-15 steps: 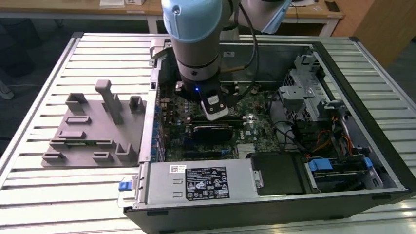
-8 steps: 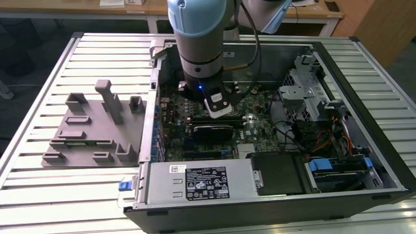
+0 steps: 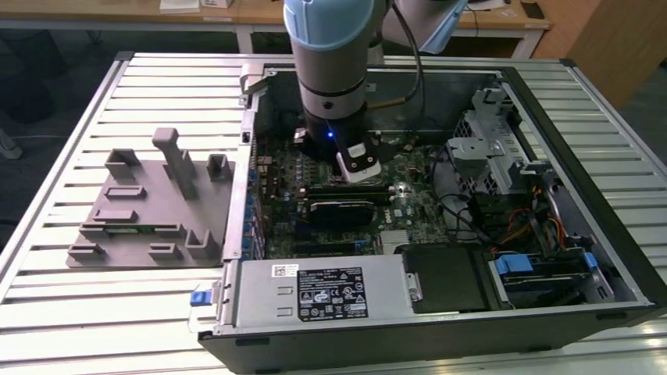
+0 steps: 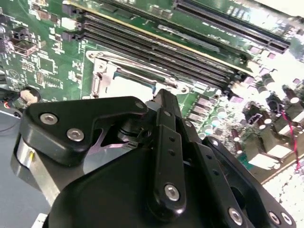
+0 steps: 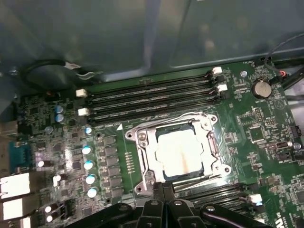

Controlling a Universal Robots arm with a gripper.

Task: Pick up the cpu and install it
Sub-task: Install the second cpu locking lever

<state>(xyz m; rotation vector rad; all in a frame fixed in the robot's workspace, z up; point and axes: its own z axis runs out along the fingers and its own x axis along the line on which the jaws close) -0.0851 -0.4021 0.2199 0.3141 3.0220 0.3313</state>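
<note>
The cpu [image 5: 183, 152], a silver-grey square with a pale rim, lies flat inside the socket's metal frame [image 5: 142, 142] on the green motherboard [image 5: 256, 128]. In the second wrist view the cpu [image 4: 128, 88] shows just beyond my fingertips. My gripper [image 5: 164, 190] hovers at the socket's edge, its black fingers pressed together with nothing between them. In the exterior view my gripper [image 3: 360, 173] hangs low inside the open computer case [image 3: 542, 101], just above the board.
A grey tray [image 3: 146, 203] with raised holders sits on the slatted table at the exterior view's left. Black memory slots [image 5: 152, 95] run beside the socket. A power supply [image 3: 312, 293], drive cage [image 3: 490, 148] and cables crowd the case.
</note>
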